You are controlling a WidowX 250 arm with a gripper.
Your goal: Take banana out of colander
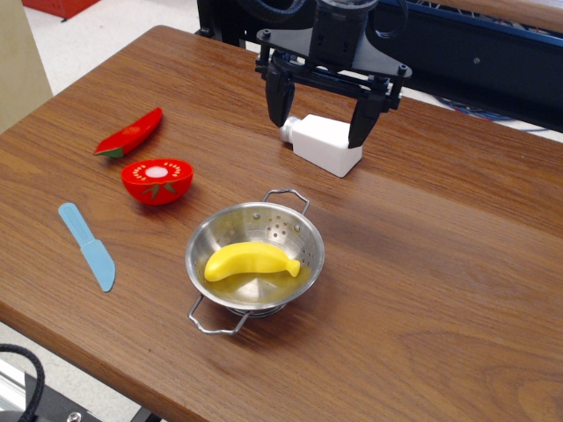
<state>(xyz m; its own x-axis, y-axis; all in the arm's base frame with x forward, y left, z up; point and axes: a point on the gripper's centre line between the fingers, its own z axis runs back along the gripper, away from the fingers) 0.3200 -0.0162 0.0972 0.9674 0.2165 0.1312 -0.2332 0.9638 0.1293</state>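
The yellow banana (250, 261) lies inside the steel colander (208, 239), which stands near the table's front middle with one wire handle toward the front and one toward the back. My gripper (322, 112) hangs at the back of the table, well behind the colander. Its two black fingers are spread wide apart and hold nothing. They hang well above a white bottle lying on its side.
A white bottle (324, 145) lies on its side under the gripper. A red chili pepper (131, 134), a halved red tomato (158, 179) and a light blue toy knife (88, 245) lie left of the colander. The table's front edge runs close below the colander.
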